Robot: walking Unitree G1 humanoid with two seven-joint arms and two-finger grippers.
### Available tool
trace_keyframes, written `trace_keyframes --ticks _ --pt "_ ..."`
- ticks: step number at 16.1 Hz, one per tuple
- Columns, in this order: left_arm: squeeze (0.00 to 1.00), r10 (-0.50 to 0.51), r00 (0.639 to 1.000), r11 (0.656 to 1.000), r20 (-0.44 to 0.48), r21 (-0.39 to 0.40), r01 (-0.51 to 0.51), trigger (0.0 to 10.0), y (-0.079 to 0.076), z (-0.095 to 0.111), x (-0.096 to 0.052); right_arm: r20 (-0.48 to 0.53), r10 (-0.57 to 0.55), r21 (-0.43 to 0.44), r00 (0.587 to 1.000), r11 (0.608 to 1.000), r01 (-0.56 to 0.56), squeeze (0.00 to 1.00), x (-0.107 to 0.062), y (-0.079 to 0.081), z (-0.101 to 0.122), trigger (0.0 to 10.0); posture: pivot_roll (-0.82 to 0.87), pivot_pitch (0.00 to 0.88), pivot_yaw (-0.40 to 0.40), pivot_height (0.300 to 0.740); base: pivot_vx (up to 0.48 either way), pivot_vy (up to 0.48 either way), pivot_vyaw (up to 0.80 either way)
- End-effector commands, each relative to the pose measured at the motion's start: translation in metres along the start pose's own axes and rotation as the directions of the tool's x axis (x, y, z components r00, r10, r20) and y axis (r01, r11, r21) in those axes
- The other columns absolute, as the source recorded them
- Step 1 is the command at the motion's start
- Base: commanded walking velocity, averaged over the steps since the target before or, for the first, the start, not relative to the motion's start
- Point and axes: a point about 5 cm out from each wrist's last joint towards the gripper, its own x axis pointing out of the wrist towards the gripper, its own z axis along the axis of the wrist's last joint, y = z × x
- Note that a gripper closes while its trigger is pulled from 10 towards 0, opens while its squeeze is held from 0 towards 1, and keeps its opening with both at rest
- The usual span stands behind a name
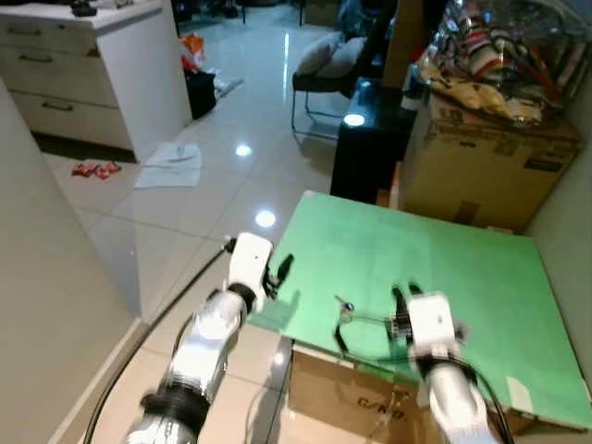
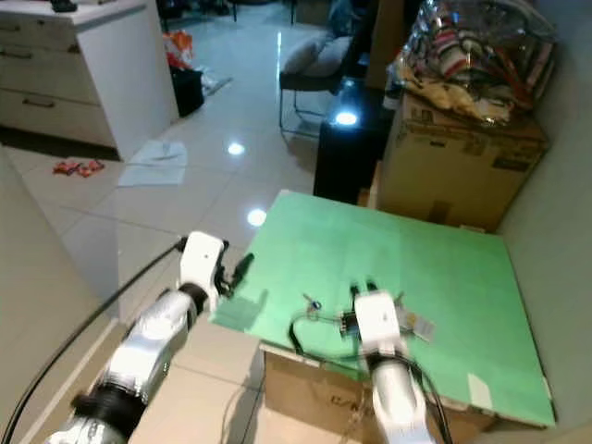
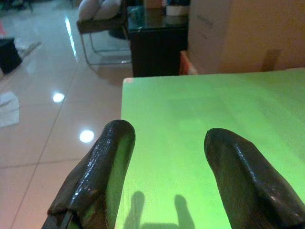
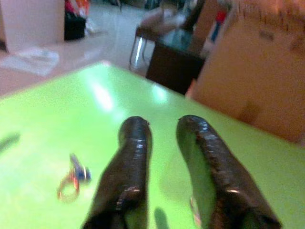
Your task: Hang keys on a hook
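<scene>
The keys (image 1: pixel 344 306) lie flat on the green board (image 1: pixel 481 268), a small ring with a blue-tipped piece, near the board's front-left part. The right gripper (image 1: pixel 400 298) hovers well above the board just to the right of them; in the right wrist view its 2 black fingers (image 4: pixel 131 162) stand a little apart with nothing between them, and the keys (image 4: pixel 74 180) sit off to one side of the fingers, not in the gap. The left gripper (image 1: pixel 282 268) hangs at the board's left edge, its fingers (image 3: pixel 102 167) spread wide and empty.

The main risk, as I judge it, is a missed grasp. The keys are thin and lie flat against the surface, so long rounded fingertips may close above them or only graze the ring. Since the gripper is offset from them, a straight descent would close on bare board.

A second risk is pushing. A fingertip that touches the ring sideways could slide it toward the board's front edge (which is near), and from there it could drop to the tiled floor (image 1: pixel 231 185).

A black cable (image 1: pixel 344 340) loops beside the right wrist close to the keys, and could snag or drag them.

No hook can be made out here, so even a good pickup leaves the hanging place to be found.
</scene>
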Motion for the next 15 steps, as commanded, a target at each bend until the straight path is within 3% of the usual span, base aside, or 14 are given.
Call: trace_keyframes --ticks 1,2,5,9,10,15 --pt "0.00 0.019 1.000 1.000 -0.004 -0.008 -0.019 10.0 0.001 0.000 0.005 0.009 -0.006 0.019 1.000 1.000 0.006 1.00 -0.002 -0.003 0.003 10.0 -0.16 0.025 0.042 0.740 0.000 0.000 0.00" --pt "0.00 0.008 1.000 1.000 -0.005 0.007 -0.008 10.0 0.000 0.003 0.010 -0.003 0.003 0.066 1.000 0.998 -0.003 1.00 -0.008 -0.002 0.001 10.0 -0.19 0.023 0.051 0.740 0.000 0.000 0.00" --pt "0.00 -0.004 1.000 1.000 -0.021 0.026 0.005 10.0 -0.003 0.002 0.016 -0.022 0.007 0.104 1.000 0.995 -0.005 1.00 -0.017 -0.003 -0.002 10.0 -0.22 0.023 0.055 0.740 0.000 0.000 0.00" --pt "0.00 -0.098 0.992 0.994 -0.080 0.044 0.102 10.0 -0.031 -0.004 0.028 -0.060 0.035 0.129 0.998 0.991 -0.027 1.00 -0.039 0.000 -0.009 10.0 -0.26 0.053 0.069 0.740 0.000 0.000 0.00" --pt "0.00 -0.120 0.989 0.990 -0.091 0.067 0.127 10.0 -0.041 -0.003 0.030 -0.133 0.004 0.159 0.991 0.987 0.017 1.00 -0.058 -0.006 -0.022 10.0 -0.28 0.069 0.073 0.740 0.000 0.000 0.00" --pt "0.00 -0.120 0.985 0.990 -0.125 0.061 0.128 10.0 -0.049 -0.005 0.034 -0.236 -0.019 0.154 0.972 0.986 0.057 1.00 -0.098 -0.010 -0.036 10.0 -0.33 0.139 0.098 0.740 0.000 0.000 0.00"
